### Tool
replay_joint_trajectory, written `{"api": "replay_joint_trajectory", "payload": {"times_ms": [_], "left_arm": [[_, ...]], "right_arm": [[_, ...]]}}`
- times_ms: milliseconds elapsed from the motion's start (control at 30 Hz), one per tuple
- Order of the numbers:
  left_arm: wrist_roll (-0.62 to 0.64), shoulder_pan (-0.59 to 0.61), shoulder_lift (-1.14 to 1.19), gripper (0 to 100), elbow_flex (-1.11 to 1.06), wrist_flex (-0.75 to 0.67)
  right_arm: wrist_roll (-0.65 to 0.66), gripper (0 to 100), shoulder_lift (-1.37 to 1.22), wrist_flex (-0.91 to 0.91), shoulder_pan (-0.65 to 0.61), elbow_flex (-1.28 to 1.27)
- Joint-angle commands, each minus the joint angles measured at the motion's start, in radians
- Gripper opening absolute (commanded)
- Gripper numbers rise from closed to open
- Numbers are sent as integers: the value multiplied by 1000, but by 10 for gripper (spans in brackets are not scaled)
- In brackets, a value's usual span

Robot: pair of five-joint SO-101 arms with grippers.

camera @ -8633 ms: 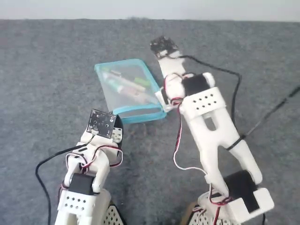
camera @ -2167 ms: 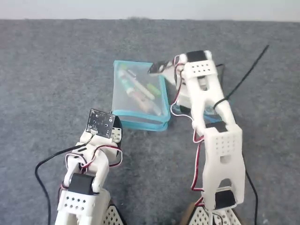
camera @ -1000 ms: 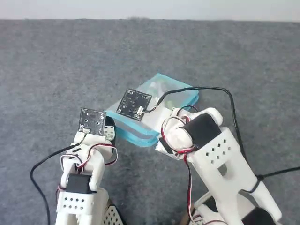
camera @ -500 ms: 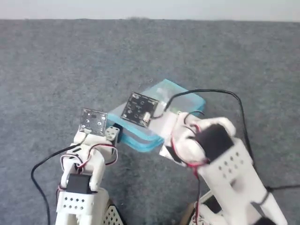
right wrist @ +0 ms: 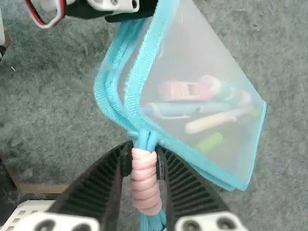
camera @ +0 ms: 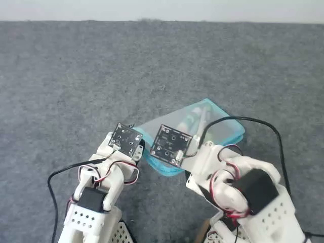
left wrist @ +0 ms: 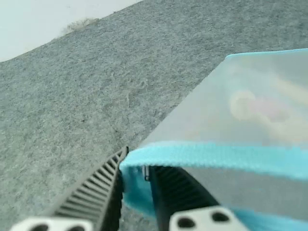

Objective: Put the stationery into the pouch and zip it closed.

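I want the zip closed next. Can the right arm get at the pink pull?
Likely yes: the right gripper is shut on the pink pull, with nothing between them, and the left gripper grips the teal edge of the pouch.

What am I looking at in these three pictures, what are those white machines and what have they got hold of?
These are two small white robot arms standing side by side on a table with a grey cover. One picture looks down on everything from above. The other two come from little cameras on each arm's wrist, so each shows that arm's own pincer close up. Between the arms is a see-through pouch with blue edging, and inside it is the stationery, which looks like pens or markers. The left pincer is closed on a corner of the pouch's blue edge. The right pincer is closed on the pink zip pull.
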State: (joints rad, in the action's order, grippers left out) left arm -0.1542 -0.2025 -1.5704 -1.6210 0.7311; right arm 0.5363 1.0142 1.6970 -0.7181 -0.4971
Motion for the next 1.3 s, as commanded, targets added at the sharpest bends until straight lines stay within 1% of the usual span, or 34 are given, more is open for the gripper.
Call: {"api": "replay_joint_trajectory", "payload": {"times_ms": [0,100,200,300,367,433,500,600,700,833,900,1067,1267], "left_arm": [[-3,2,-17,10,16,-31],[12,51,-18,9,25,-34],[68,169,-14,9,74,-29],[84,296,-11,9,108,-29],[84,341,-11,9,113,-29],[81,344,-11,9,113,-29],[80,344,-9,9,113,-29],[61,334,-9,9,105,-29],[63,298,-9,9,88,-29],[68,290,-9,9,87,-29],[68,290,-9,9,87,-29],[66,284,-9,9,88,-28],[68,241,-9,9,87,0]], "right_arm": [[23,8,27,-2,-21,8],[23,8,27,-5,-19,-3],[20,8,27,-35,-19,-18],[18,8,24,-65,-18,-28],[17,8,-1,-76,-18,-21],[11,8,-51,-91,-18,-14],[-26,8,-116,-102,-21,11],[-54,8,-202,-96,-25,101],[-52,8,-268,-41,-31,239],[-52,8,-335,71,-120,430],[-54,8,-381,91,-183,491],[-54,8,-542,76,-294,644],[-46,8,-699,-15,-387,825]]}}
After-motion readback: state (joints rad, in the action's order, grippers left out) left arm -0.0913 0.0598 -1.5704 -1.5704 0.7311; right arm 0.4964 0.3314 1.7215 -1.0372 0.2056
